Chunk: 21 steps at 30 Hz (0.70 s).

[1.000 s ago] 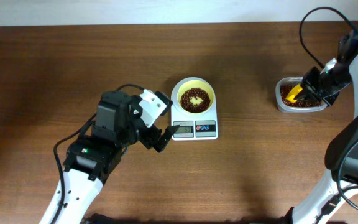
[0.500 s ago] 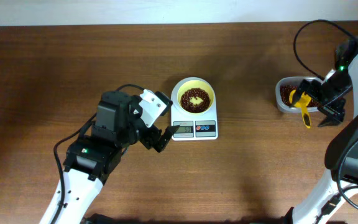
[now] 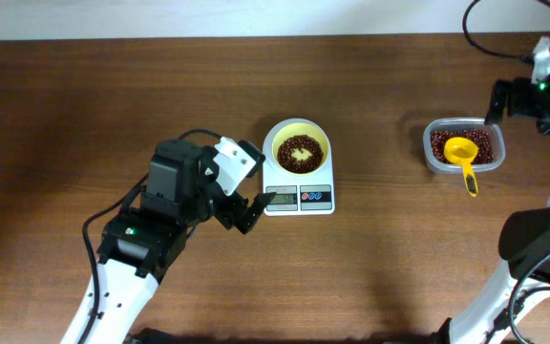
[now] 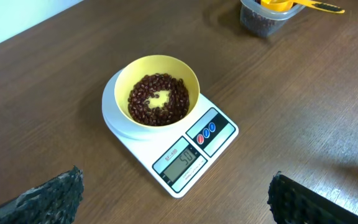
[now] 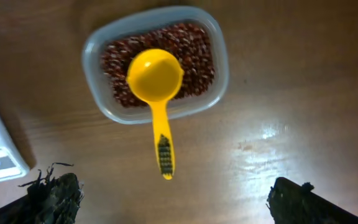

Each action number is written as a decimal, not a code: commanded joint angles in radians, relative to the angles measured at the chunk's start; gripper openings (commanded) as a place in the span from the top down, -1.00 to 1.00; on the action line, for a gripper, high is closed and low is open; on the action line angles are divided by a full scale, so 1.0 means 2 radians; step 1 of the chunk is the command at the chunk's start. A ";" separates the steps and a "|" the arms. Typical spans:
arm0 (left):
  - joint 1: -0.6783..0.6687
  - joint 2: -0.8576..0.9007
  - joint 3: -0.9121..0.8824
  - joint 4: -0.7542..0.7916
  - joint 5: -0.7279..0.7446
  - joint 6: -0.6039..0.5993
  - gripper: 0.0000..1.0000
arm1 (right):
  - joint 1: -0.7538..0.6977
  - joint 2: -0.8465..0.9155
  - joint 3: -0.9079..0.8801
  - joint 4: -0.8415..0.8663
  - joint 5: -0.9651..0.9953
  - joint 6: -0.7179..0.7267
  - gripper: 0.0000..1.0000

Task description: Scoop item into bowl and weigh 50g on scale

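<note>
A: Overhead stares straight down from high up, whole table (image 3: pixel 113 96) in shot.
B: Left wrist looks low and slanted at the scale (image 4: pixel 211 133); right wrist hangs close over the tub (image 5: pixel 221 59). All share both.

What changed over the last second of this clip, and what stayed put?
The right tool let go of the yellow scoop and withdrew from the clear container toward the far right. The scoop now lies with its cup on the beans there, handle over the near rim. Unchanged: the left tool, open beside the scale, and the bowl of beans on it.
</note>
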<state>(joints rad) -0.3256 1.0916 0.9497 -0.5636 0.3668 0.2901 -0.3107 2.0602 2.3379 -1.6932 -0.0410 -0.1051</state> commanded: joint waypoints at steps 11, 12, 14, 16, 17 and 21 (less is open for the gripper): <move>0.003 0.001 -0.002 0.001 0.002 -0.006 -0.98 | 0.025 -0.107 -0.038 -0.003 -0.043 -0.019 -0.98; 0.003 0.001 -0.002 0.001 0.002 -0.006 -0.98 | 0.031 -0.112 -0.059 -0.003 -0.043 -0.019 -0.98; 0.003 0.001 -0.002 0.001 0.002 -0.006 -0.98 | 0.041 -0.120 -0.092 -0.003 -0.041 -0.019 -0.97; 0.003 0.001 -0.002 0.001 0.002 -0.006 -0.98 | 0.044 -0.137 -0.119 -0.003 -0.026 -0.019 -0.98; 0.002 0.001 -0.002 0.001 0.002 -0.006 -0.98 | 0.044 -0.143 -0.126 -0.003 -0.017 -0.019 -0.97; 0.003 0.001 -0.002 0.001 0.002 -0.006 -0.98 | 0.044 -0.154 -0.136 -0.003 0.020 -0.024 -0.97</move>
<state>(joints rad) -0.3256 1.0916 0.9497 -0.5629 0.3668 0.2901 -0.2253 1.7897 2.0735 -1.6932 -0.0669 -0.1387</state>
